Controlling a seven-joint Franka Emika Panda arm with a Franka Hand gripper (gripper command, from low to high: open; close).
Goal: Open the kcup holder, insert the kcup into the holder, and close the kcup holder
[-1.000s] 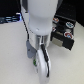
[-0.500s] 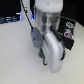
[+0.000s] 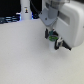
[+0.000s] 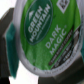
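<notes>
My gripper (image 3: 52, 36) is shut on the kcup (image 3: 52, 35), a small green pod held above the white table. In the wrist view the kcup's green printed lid (image 4: 42, 35) fills most of the picture, with teal finger pads (image 4: 10, 42) at either side of it. The black kcup holder (image 3: 67, 45) stands just to the exterior view's right of the gripper and is mostly hidden behind the arm. I cannot tell whether it is open or shut.
A white bottle-shaped object (image 3: 26, 11) stands at the back on the exterior view's left. Dark equipment (image 3: 7, 20) lines the far left edge. The pale table (image 3: 25, 57) stretches toward the front.
The arm has moved toward the back and the exterior view's right, carrying the gripper closer to the black holder.
</notes>
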